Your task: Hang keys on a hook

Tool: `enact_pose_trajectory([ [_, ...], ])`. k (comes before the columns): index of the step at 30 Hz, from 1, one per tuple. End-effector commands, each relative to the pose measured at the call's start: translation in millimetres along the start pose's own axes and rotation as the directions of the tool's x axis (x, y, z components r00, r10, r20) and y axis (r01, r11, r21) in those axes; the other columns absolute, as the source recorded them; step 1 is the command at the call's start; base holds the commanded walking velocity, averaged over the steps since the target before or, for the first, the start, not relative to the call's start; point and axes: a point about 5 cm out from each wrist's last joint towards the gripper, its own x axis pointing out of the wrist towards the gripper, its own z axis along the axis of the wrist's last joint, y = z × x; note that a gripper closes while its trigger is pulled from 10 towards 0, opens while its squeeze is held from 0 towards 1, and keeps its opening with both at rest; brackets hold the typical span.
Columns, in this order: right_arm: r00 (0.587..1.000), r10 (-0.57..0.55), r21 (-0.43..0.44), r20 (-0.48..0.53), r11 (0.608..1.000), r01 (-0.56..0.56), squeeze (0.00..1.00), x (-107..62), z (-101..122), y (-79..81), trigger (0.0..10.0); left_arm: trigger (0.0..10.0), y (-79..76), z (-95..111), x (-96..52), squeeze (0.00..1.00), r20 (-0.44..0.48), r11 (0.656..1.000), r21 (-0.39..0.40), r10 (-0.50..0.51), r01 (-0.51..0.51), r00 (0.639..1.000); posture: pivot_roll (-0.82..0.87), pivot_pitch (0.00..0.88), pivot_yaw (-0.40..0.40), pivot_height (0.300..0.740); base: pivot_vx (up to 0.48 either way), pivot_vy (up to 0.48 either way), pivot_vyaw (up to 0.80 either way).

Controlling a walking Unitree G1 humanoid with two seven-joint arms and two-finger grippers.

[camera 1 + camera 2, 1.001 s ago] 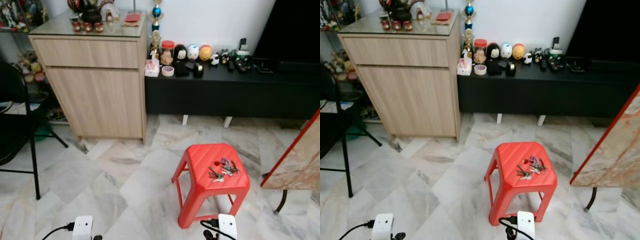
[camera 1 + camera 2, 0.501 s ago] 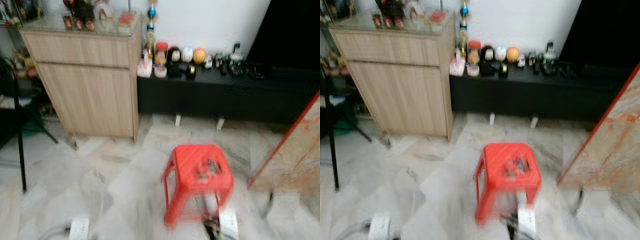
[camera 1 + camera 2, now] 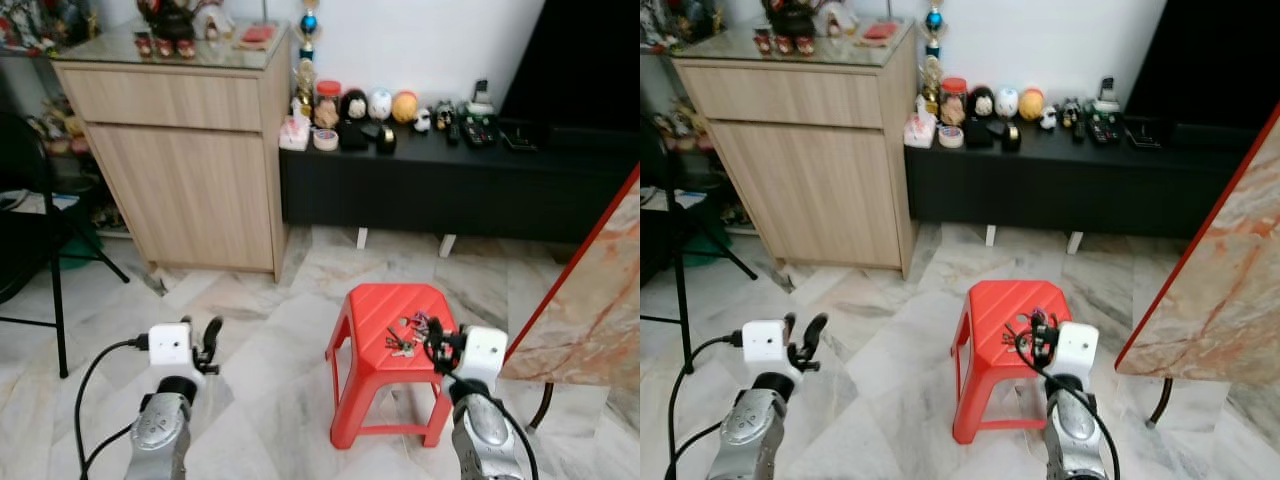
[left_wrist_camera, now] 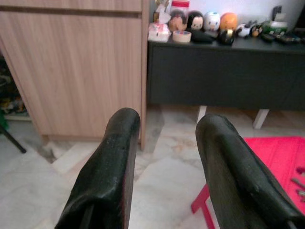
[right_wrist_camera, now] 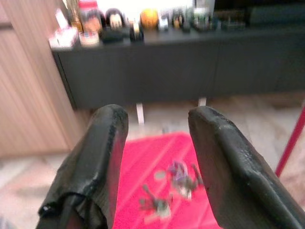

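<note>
A wooden cabinet [image 3: 185, 150] was seen at far left, beside a low black console [image 3: 460, 180]. The left gripper [image 4: 164, 157] was raised over the marble floor [image 3: 250, 350], fingers parted. The keys [image 3: 405, 335] lay on a red plastic stool [image 3: 370, 320]. The right gripper [image 5: 155, 157] was held well above them, fingers spread.

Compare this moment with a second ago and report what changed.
Both arms have come up: the left tool now hangs open over the floor, and the right tool is open above the keys. Nothing grasped. The keys still lie on the red stool.
</note>
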Motion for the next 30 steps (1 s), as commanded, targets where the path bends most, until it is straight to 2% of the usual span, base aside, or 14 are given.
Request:
enact_pose_trajectory([
  [1, 0.997, 0.03, -0.061, 0.064, 0.998, -0.026, 0.0, -10.3, 7, -1.3, 10.0, 10.0, 1.7, 12, -7.0, 0.0, 0.031, 1.0, -0.023, 0.012, -0.012, 0.999, 0.07, 0.014, -0.092, 0.74, 0.0, 0.0, 0.0],
  [5, 0.995, 0.03, -0.081, 0.095, 0.996, -0.023, 0.0, -22.3, 9, -2.3, 10.0, 10.0, 3.8, 25, -15.1, 0.0, 0.078, 1.0, -0.014, 0.024, -0.023, 0.997, 0.08, 0.019, -0.091, 0.74, 0.0, 0.0, 0.0],
  [8, 0.996, 0.005, -0.053, 0.089, 0.999, 0.0, 0.0, -27.3, 10, -1.1, 10.0, 10.0, 0.0, 26, -17.1, 0.0, 0.07, 0.999, -0.024, 0.027, -0.025, 0.997, 0.08, 0.024, -0.093, 0.74, 0.0, 0.0, 0.0],
  [14, 0.997, -0.014, -0.059, 0.082, 0.998, 0.019, 0.0, -23.7, 14, -0.7, 10.0, 10.0, -8.5, 31, -14.6, 0.0, 0.057, 0.999, -0.04, -0.002, 0.005, 0.998, 0.07, 0.022, -0.087, 0.74, 0.0, 0.0, 0.0],
  [21, 0.998, -0.005, -0.06, 0.057, 0.998, 0.009, 0.0, -21.0, 14, 1.5, 10.0, 10.0, -11.5, 32, -14.0, 0.0, 0.038, 0.999, -0.025, -0.024, 0.024, 0.999, 0.08, 0.028, -0.085, 0.74, 0.258, 0.0, 0.0],
  [30, 0.999, 0.016, -0.043, 0.034, 0.999, -0.014, 0.0, -23.8, 10, 9.4, 10.0, 10.0, -5.8, 34, -10.7, 0.0, 0.03, 1.0, -0.02, -0.002, 0.003, 1.0, 0.08, 0.037, -0.083, 0.74, 0.283, 0.0, 0.0],
])
